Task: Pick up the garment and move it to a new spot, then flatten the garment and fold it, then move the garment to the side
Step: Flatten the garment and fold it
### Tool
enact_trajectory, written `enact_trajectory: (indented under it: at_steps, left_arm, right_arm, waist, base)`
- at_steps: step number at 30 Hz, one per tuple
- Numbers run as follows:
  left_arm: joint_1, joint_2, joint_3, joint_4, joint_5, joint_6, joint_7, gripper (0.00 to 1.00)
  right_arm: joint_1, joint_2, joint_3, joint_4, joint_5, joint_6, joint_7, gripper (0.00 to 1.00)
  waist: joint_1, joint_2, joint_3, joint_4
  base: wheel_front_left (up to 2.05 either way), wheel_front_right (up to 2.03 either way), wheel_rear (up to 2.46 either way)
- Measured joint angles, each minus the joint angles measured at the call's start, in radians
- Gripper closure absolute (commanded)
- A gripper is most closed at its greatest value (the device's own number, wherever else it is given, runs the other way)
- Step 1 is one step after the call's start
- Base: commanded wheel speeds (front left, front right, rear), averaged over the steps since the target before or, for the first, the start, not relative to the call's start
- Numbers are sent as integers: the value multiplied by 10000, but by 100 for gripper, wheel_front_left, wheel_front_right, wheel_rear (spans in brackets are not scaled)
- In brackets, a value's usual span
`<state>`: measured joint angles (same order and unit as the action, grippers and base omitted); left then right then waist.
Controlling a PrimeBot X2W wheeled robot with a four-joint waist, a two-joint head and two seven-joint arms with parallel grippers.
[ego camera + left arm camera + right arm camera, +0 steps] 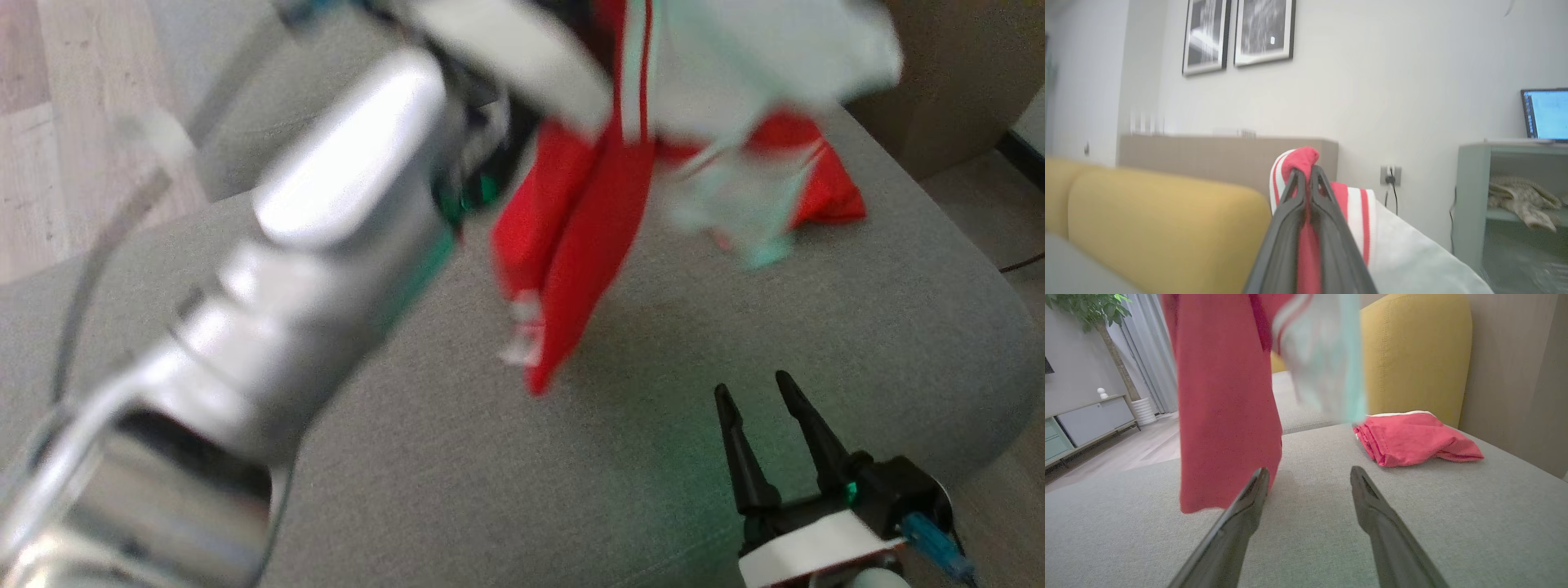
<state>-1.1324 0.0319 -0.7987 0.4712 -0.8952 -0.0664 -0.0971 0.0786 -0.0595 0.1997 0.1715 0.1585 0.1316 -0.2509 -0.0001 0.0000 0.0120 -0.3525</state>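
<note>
Red garment (588,220) with white stripes hangs over the grey sofa seat (571,474), its striped edge pinched tight in the left pincer (1306,171). Right pincer (753,385) gapes wide and empty, low over the seat nearby.

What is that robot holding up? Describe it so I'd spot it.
Start at the wide grey cushion with the yellow backrest behind it. Above it hangs the garment, pinched in the left gripper: bright red with white stripes and pale mint panels, unlike the plain upholstery.
</note>
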Motion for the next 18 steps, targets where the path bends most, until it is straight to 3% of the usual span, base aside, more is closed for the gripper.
enact_trajectory:
  at_steps: [4,7,14,18]
  left_arm:
    - [-1786,-132,660,1162,-221,407,-838,100]
    - [-1599,-153,951,1967,-871,579,-1158,100]
    - [1800,48,1022,3661,-1254,577,-1434,100]
    - [3684,786,2332,3789,-955,859,-1499,100]
  right_arm:
    - [220,27,-151,-84,0,0,0,0]
    - [368,33,-274,-142,-2,0,0,0]
    - [375,84,-529,-299,-17,0,0,0]
    - [371,107,-692,-316,-79,0,0,0]
  waist:
    - [-1,0,-57,14]
    - [-1,0,-44,235]
    - [1,0,221,1163]
    - [2,0,400,1731]
  base:
    - [0,0,0]
    - [0,0,0]
    - [0,0,0]
    - [0,0,0]
